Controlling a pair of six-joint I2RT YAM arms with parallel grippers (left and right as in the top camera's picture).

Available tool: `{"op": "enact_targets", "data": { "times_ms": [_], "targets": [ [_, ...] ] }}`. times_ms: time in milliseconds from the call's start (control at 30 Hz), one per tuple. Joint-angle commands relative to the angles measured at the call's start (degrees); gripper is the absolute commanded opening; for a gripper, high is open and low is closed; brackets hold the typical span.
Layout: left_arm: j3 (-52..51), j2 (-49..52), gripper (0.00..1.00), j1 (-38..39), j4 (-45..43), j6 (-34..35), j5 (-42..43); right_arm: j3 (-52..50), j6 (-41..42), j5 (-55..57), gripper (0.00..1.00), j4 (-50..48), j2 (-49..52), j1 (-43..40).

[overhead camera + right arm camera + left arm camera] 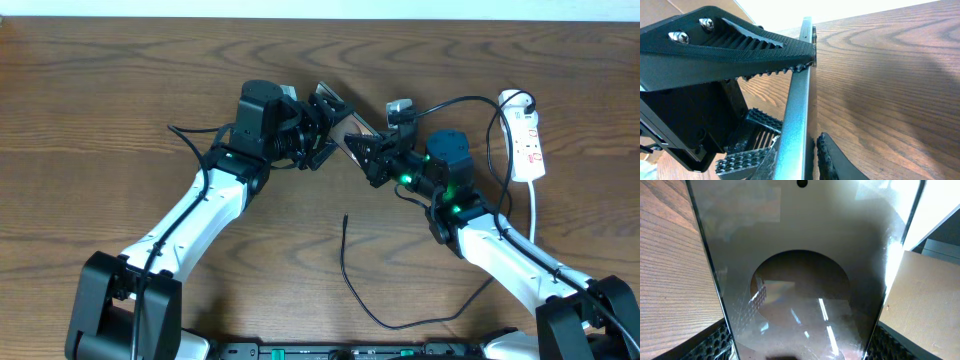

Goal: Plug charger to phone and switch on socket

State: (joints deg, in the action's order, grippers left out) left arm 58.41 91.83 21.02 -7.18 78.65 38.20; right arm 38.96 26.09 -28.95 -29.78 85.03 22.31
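The phone is held up off the table between both arms, tilted. My left gripper is shut on it across its width. In the left wrist view its glossy grey face fills the frame between the two pads. My right gripper is shut on the phone's thin edge, with one fingertip on each side. The charger lies loose on the table in front, its tip pointing toward the phone but well short of it. The socket lies at the far right.
The left arm's toothed black finger presses the phone's edge just above my right fingers. A white cord runs from the socket toward the front edge. Thick black robot cables loop beside the right arm.
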Motion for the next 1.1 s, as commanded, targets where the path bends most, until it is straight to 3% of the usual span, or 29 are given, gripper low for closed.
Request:
{"op": "enact_targets", "data": {
  "times_ms": [0,133,200,333,633,1067],
  "targets": [
    [0.0,-1.2,0.32,0.0,-0.9,0.3,0.1,0.7,-0.2,-0.1,0.12,0.0,0.3,0.3],
    [0.0,-1.2,0.73,0.0,-0.9,0.3,0.0,0.7,0.0,-0.1,0.02,0.0,0.3,0.3],
    [0.0,-1.2,0.88,0.0,-0.9,0.3,-0.1,0.7,0.0,-0.1,0.01,0.0,0.3,0.3],
    [0.0,-1.2,0.95,0.0,-0.9,0.3,-0.1,0.7,0.0,-0.1,0.01,-0.1,0.3,0.3],
    [0.0,-1.2,0.95,-0.1,-0.9,0.3,2.3,0.7,2.7,0.2,0.01,-2.2,0.3,-0.1],
    [0.0,-1.2,0.96,-0.1,-9.6,-0.5,12.0,0.8,25.1,5.9,0.01,-3.9,0.3,-4.4]
  ]
}}
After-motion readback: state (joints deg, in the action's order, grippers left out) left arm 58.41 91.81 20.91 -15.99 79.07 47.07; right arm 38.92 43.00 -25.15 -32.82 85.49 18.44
